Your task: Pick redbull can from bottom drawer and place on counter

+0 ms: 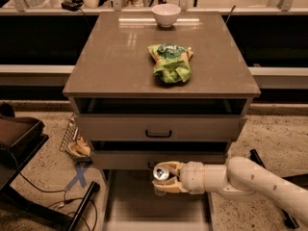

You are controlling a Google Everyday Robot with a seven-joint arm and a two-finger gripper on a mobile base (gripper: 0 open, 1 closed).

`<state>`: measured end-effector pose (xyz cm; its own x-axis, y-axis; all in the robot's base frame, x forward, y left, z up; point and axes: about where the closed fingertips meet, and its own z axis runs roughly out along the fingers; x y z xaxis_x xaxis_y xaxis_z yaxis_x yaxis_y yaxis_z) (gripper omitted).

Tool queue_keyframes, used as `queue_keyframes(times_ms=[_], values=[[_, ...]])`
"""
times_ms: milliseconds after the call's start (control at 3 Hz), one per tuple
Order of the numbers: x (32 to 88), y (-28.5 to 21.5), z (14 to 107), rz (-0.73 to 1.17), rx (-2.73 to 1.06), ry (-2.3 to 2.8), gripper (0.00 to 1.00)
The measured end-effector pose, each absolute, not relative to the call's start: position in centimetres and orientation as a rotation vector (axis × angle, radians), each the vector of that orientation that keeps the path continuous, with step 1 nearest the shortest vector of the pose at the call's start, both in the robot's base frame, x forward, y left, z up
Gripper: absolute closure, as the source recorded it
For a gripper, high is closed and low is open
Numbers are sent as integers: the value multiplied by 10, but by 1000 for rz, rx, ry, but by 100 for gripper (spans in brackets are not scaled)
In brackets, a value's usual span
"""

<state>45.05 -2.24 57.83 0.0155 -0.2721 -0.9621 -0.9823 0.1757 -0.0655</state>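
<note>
Grey-brown and glossy, the counter [120,57] tops a cabinet of 3 drawers, seen from the front and slightly above. Below the 2 upper drawers [202,128], each shut and fitted with a black handle, the bottom drawer [134,208] stands pulled out toward the camera, its flat beige floor bare across the front. A cream-coloured arm [260,182] reaches in from the lower right, lying across the open drawer's right side. On the counter, a crumpled green snack bag [171,62] lies near the middle, and a white bowl [166,14] sits upright at the back edge, well apart from the bag. At the arm's end, the tool [161,178] points left over the rear of the bottom drawer, just in front of the middle drawer's face, its 2 fingers [169,166] pinching the redbull can [160,173] from either side. The can stands upright in that grip, its shiny top and pull tab facing up; whether its base touches the drawer floor cannot be told. A blue tape cross [79,177] marks the speckled floor to the cabinet's left.
</note>
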Motion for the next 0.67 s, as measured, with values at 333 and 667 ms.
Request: queue_keyframes(times_ms=[333, 667], values=[[453, -19, 580, 902, -1283, 1449, 100], [464, -17, 620, 906, -1246, 1454, 100]])
